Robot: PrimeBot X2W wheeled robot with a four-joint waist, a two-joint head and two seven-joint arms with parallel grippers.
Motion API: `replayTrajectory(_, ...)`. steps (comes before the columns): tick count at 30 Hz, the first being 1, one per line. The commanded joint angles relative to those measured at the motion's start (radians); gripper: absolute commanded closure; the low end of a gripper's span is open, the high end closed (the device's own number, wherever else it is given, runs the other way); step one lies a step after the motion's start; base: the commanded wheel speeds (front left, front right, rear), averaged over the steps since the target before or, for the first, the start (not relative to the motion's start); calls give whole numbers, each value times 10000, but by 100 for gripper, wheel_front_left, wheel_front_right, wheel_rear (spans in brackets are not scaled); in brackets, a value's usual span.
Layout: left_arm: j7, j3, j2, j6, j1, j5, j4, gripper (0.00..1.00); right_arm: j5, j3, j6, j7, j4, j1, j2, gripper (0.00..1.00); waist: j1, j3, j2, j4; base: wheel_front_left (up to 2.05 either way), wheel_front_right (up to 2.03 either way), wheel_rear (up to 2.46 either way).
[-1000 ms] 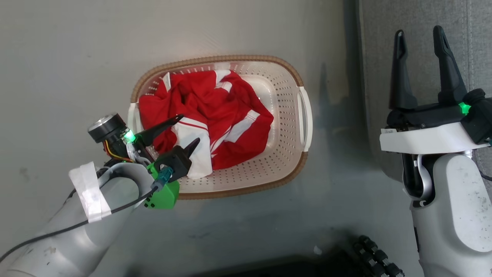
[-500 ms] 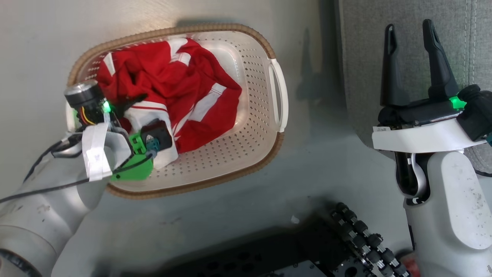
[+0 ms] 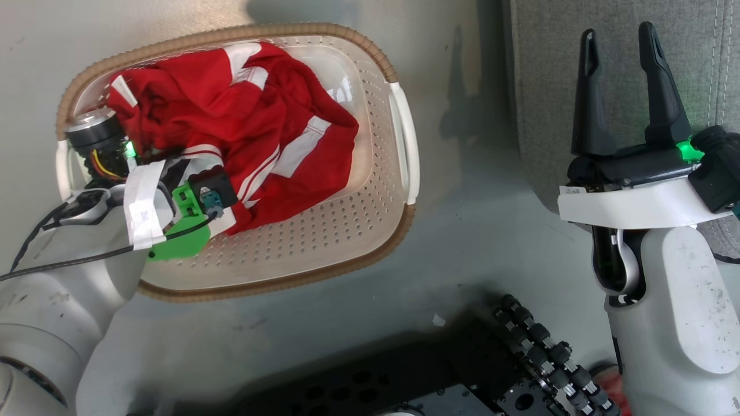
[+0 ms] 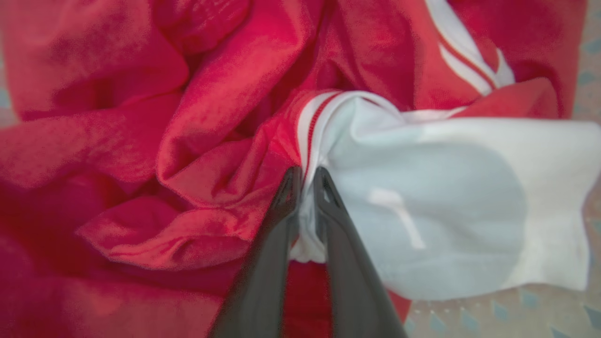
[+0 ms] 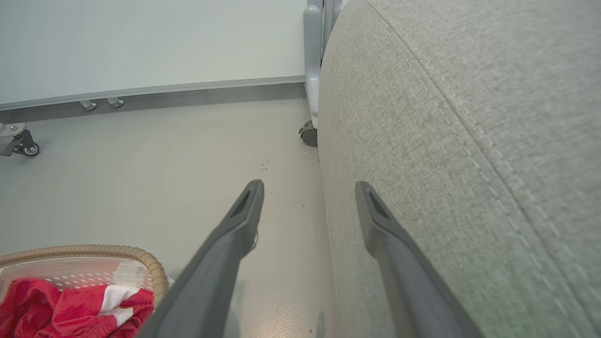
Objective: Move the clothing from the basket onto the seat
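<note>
Crumpled red clothing [image 4: 197,108] pinched in left claw [image 4: 307,172] — right claw [image 3: 618,32] spread by woven grey seat [image 3: 543,86].

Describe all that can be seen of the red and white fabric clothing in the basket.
The soft red fabric clothing with broad white stripes lies crumpled in a heap in the left and middle of the cream-white perforated plastic basket with a brown woven-look rim, resting on its floor. The left gripper pinches a fold where a white panel meets the red cloth, jaws nearly together.
</note>
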Motion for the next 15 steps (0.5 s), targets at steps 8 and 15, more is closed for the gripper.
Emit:
replayTrajectory(8,-751,-179,-654,186,-221,-205,-135,100,-26,-24,11,21,307,-92,-1,0,1,-226,-1,212,0,0,0)
replayTrajectory(15,-909,-195,-960,325,50,-393,-390,100,-116,-39,6,12,425,8,-10,0,1,-849,-1,381,0,0,0)
